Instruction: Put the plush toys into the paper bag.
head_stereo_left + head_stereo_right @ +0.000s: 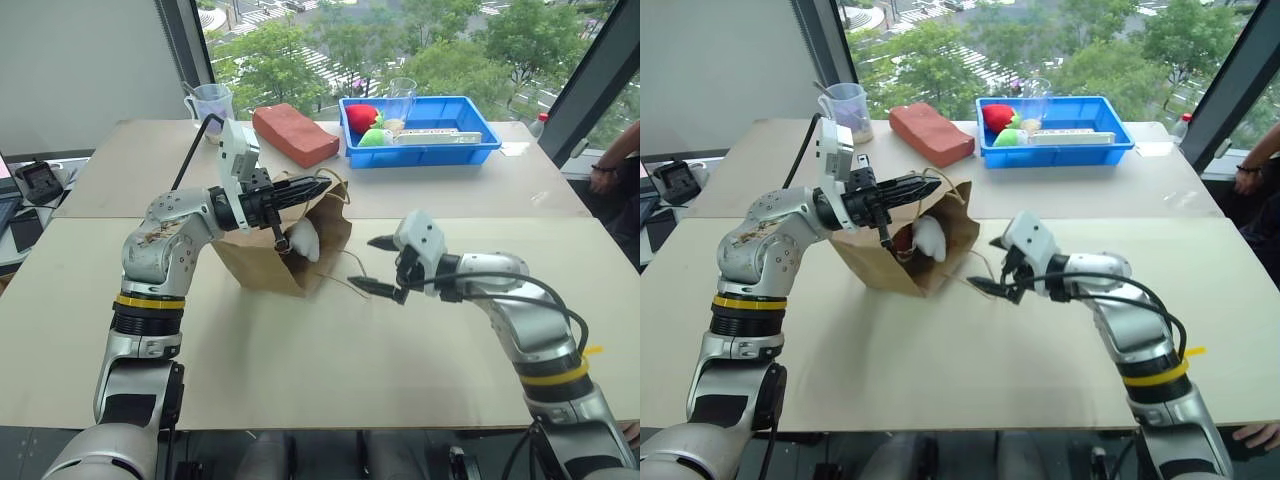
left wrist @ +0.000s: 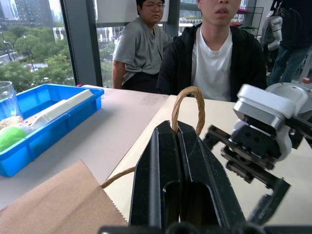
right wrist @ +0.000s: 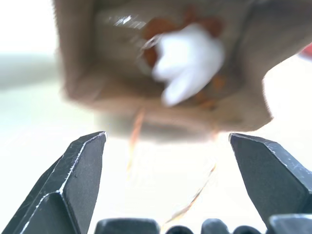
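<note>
The surface (image 1: pixel 300 350) is a big pale tabletop. On it the paper bag (image 1: pixel 262 262) lies on its side, mouth toward the right hand. The blue tray (image 1: pixel 455 148) sits at the far edge, with a reddish brick (image 1: pixel 294 133) just beside it. The left hand (image 1: pixel 312 190) is pinched tight on the bag's cord handle (image 2: pixel 185 105), holding the mouth up. The right hand (image 1: pixel 372 264) hangs near the opening, fingers spread wide and empty. The white plush toy (image 1: pixel 304 239) sits inside the bag mouth, with the brown-orange one (image 1: pixel 903 240) tucked behind it.
</note>
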Tool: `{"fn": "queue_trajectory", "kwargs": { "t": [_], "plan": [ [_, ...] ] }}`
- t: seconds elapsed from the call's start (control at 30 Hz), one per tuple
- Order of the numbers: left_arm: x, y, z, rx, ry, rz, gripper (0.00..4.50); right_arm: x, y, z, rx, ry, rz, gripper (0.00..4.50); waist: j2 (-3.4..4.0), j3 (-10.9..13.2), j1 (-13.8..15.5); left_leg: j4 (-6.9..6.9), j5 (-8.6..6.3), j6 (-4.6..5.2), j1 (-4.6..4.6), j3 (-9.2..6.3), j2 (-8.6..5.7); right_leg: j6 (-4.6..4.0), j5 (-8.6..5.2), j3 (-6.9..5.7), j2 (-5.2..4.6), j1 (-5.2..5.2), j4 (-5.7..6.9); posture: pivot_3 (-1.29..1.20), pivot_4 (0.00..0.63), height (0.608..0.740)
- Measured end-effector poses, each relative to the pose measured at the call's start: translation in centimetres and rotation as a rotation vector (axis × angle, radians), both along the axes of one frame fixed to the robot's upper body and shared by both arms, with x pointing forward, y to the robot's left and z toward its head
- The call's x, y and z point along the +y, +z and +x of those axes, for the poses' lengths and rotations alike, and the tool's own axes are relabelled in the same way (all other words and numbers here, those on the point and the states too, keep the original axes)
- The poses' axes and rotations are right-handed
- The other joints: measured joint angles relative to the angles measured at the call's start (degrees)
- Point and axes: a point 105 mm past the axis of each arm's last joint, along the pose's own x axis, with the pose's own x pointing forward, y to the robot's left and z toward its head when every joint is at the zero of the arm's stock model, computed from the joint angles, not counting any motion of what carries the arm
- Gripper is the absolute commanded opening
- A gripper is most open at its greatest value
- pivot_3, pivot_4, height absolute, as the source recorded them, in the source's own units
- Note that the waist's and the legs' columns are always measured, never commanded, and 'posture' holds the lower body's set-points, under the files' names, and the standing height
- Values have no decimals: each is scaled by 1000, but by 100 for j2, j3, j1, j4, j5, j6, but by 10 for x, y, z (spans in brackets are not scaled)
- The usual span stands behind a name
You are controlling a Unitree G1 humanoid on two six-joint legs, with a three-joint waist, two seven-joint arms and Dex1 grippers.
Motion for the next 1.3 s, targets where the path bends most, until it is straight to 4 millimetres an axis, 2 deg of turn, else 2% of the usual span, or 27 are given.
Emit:
{"fn": "queue_trajectory", "kwargs": {
  "t": [0.17, 0.27, 0.37, 0.43, 0.67, 0.7, 0.73, 0.8, 0.97, 1.1, 1.2, 1.3],
  "plan": [
    [0, 0, 0, 0, 2, -1, 0, 14, -16, 0, 13, -7, -36, 4461, 0, 0, 16, 4, 3, 0, 6, -1, 0, -2, 2, 0, -1, 7, 0, 0, 150, 740],
    [0, 0, 0, 0, 4, -1, 0, 13, -31, 3, 20, -25, -105, 4461, 0, 0, 40, 4, 3, 0, 2, 0, -2, -2, 2, 0, -4, 6, -4, 0, 150, 740],
    [0, 0, 0, -1, 6, 0, 0, 8, -48, 2, 24, -22, -192, 3600, 0, 0, 55, 4, 2, 1, -6, -2, -5, -2, 2, -3, -5, 3, -11, 0, 150, 740],
    [1, 0, 0, -2, 8, 0, 0, 5, -52, 3, 23, -26, -211, 2895, 0, 0, 57, 4, 2, 1, -10, -2, -4, -2, 2, -3, -6, 1, -13, 0, 150, 740],
    [1, -1, -1, -4, 16, 0, 0, 5, -43, 6, -19, -26, -180, 488, -1, 0, 54, 4, 2, 1, -6, -2, -3, -2, 2, -3, -5, 2, -11, 0, 150, 740],
    [1, 0, -2, -8, 19, 0, 0, 5, -40, 7, -33, -28, -171, 180, -1, 0, 55, 4, 2, 1, -5, -2, -3, -2, 2, -3, -5, 4, -11, 0, 150, 740],
    [1, 0, -2, -8, 20, 0, 0, 5, -38, 8, -44, -34, -161, 66, -1, 0, 55, 4, 2, 1, -5, -2, -3, -2, 2, -3, -4, 4, -11, 0, 150, 740],
    [1, 0, -1, -8, 24, -2, 0, 3, -28, 11, -78, -48, -127, 66, -1, 1, 56, 4, 2, 1, -5, -2, -3, -2, 2, -2, -5, 4, -10, 0, 150, 740],
    [6, 0, 6, 1, 49, -14, 0, -7, 9, 15, -233, -99, -63, 66, -1, 1, 59, 4, 2, 1, -6, -3, -4, -2, 2, -3, -5, 4, -12, 0, 150, 740],
    [4, 6, 16, -8, 66, -40, 0, -7, 25, 15, -320, -107, -31, 66, -3, 2, 61, 4, 2, 1, -9, -3, -6, -2, 2, -5, -5, 2, -11, 0, 150, 740],
    [-6, 26, 30, -53, 78, -92, 0, 4, 68, 16, -541, -120, 46, 66, -10, 6, 66, 9, 6, 1, -11, -4, -11, -1, 6, -6, -7, 2, -10, 0, 150, 740],
    [-19, 40, 34, -82, 52, -129, 0, 10, 114, 10, -765, -116, 106, 66, -10, 6, 62, 8, 4, 3, -10, -4, -13, 2, 6, -6, -8, 4, -14, 0, 150, 740]
  ]
}}
